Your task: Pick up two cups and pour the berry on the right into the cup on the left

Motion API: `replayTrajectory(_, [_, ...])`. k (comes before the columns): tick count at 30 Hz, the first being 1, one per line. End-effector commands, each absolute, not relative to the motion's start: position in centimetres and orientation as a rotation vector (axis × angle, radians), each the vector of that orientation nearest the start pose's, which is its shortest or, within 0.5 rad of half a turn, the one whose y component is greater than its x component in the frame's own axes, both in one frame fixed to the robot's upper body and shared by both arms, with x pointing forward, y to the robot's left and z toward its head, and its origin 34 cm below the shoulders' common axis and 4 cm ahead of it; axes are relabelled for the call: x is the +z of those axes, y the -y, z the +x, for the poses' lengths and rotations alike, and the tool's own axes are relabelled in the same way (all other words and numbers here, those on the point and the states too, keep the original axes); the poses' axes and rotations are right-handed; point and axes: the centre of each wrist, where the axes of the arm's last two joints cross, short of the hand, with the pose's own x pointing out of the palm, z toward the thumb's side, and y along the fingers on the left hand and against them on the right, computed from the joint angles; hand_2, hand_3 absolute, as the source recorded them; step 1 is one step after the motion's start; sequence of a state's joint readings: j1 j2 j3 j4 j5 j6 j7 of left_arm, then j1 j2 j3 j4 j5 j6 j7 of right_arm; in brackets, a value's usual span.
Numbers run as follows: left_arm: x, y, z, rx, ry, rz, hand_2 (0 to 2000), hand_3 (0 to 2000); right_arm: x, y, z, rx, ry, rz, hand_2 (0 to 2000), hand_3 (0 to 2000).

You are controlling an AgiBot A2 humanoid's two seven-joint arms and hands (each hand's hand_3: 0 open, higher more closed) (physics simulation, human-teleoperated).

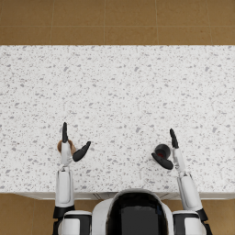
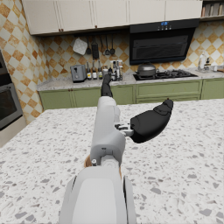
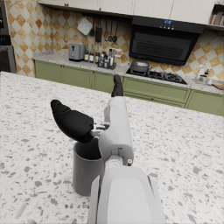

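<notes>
A brown cup [image 1: 59, 147] stands on the counter at the left, mostly hidden under my left hand [image 1: 69, 148]. The hand is spread, fingers pointing away and thumb out to the side, and it holds nothing. In the left wrist view only a brown sliver of the cup [image 2: 88, 162] shows beside the left hand [image 2: 114, 122]. At the right a dark grey cup [image 1: 162, 150] sits upright between the thumb and fingers of my right hand [image 1: 171, 151], which is spread around it without gripping. The right wrist view shows this grey cup [image 3: 85, 170] under the thumb of the right hand [image 3: 101, 119]. No berry shows inside it.
The white speckled counter [image 1: 119, 92] stretches far ahead and to both sides. Its front edge [image 1: 32, 193] runs just below my hands, and brown floor lies beyond the far edge. Kitchen cabinets and a stove show far off in the wrist views.
</notes>
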State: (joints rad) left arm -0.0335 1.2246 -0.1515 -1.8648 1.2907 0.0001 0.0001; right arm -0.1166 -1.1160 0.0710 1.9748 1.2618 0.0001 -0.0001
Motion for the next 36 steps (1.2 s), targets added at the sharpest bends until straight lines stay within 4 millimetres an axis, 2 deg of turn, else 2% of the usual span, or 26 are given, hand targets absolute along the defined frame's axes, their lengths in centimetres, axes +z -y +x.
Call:
replayTrajectory(1, [17.4,-30.1,19.5,-1.394,0.119,0.261,0,0,17.2,24.5,17.6,1.729,0.047,-0.274,0,0])
replayTrajectory(5, [15.8,-30.4,18.0,-1.353,0.026,0.248,0,0,15.2,24.9,17.2,1.721,-0.020,-0.206,0,0])
replayTrajectory(7, [15.3,-30.3,17.4,-1.347,0.001,0.240,0,0,13.3,25.0,17.6,1.718,-0.071,-0.143,0,0])
replayTrajectory(15, [13.1,-30.7,16.4,-1.312,-0.058,0.169,0,0,10.9,25.9,17.1,1.679,-0.141,-0.062,0,0])
replayTrajectory(25, [9.8,-30.2,16.7,-1.328,-0.123,0.049,0,0,7.9,25.1,17.5,1.734,-0.156,0.021,0,0])
replayTrajectory(29, [8.8,-30.3,17.7,-1.332,-0.138,0.018,0,0,6.5,24.7,17.8,1.710,-0.203,0.083,0,0])
replayTrajectory(36, [7.6,-30.6,18.8,-1.319,-0.155,-0.022,0,0,5.7,24.5,18.5,1.684,-0.220,0.110,0,0])
